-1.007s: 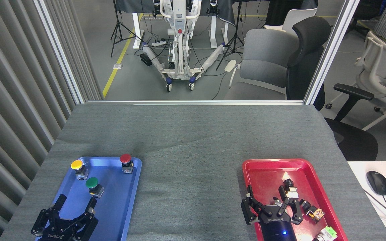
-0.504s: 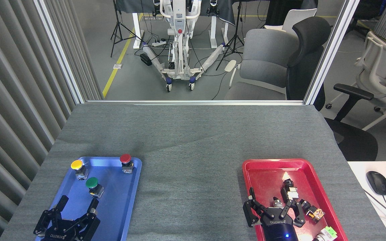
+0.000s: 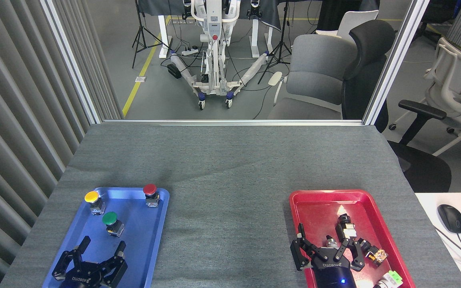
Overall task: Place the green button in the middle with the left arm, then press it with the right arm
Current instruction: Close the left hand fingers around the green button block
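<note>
Spreading wide with nothing between them, the black fingers (image 3: 84, 243) of the left multi-finger gripper (image 3: 101, 247) hover over the near end of the blue plastic tray (image 3: 146, 248). White ROBOTIQ lettering, seen upside down, marks its palm. Just beyond it, at twelve o'clock, the small pushbutton with the round dark-green cap (image 3: 110, 219) stands upright in that tray, untouched. A yellow-capped button (image 3: 92, 198) sits at eleven o'clock from the green one, and a red-capped button (image 3: 150, 191) at one o'clock.

The right black multi-finger gripper (image 3: 326, 242) is also splayed and holds nothing, above the red plastic tray (image 3: 314, 204); the same lettering shows on it, with a small blue light on the wrist below. Small switch parts (image 3: 348, 230) lie in that tray at its one to three o'clock.

Between the trays stretches the bare dark grey felt-textured tabletop (image 3: 226, 180). Beyond it are grey office chairs (image 3: 318, 80) and a white wheeled stand (image 3: 214, 52) on a grey floor.
</note>
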Tool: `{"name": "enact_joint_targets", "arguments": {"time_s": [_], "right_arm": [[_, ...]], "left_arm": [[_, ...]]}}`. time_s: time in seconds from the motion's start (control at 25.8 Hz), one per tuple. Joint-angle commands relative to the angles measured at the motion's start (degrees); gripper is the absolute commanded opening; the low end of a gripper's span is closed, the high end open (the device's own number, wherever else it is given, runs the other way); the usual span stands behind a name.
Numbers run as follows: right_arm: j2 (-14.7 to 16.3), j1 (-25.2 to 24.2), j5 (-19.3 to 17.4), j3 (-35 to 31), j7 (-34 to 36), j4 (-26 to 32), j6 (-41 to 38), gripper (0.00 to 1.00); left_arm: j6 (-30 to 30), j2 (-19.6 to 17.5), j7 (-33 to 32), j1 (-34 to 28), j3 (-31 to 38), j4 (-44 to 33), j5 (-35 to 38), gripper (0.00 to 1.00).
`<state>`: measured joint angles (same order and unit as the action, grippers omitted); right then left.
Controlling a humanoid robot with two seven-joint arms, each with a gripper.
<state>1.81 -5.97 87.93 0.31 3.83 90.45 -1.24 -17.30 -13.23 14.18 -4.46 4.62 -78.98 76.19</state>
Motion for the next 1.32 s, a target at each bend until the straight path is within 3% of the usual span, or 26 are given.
{"name": "enact_joint_targets", "arguments": {"time_s": [0.0,0.5,1.28], "right_arm": [[0.1,-0.2,0.0,0.0,-0.3,0.0,-0.1,1.00],[0.1,0.6,0.0,0.1,-0.3,0.0,1.0,1.00],[0.2,1.3,0.0,0.6,-0.5,0.3,1.2,1.00]], "left_arm": [[0.1,0.0,1.5,1.9,-0.4,3.3,2.2,0.99],[-0.3,0.3,1.5,4.4,-0.7,9.5,2.1,0.99],[-0.5,0.1,1.2,4.4,-0.7,9.1,1.9,0.99]]}}
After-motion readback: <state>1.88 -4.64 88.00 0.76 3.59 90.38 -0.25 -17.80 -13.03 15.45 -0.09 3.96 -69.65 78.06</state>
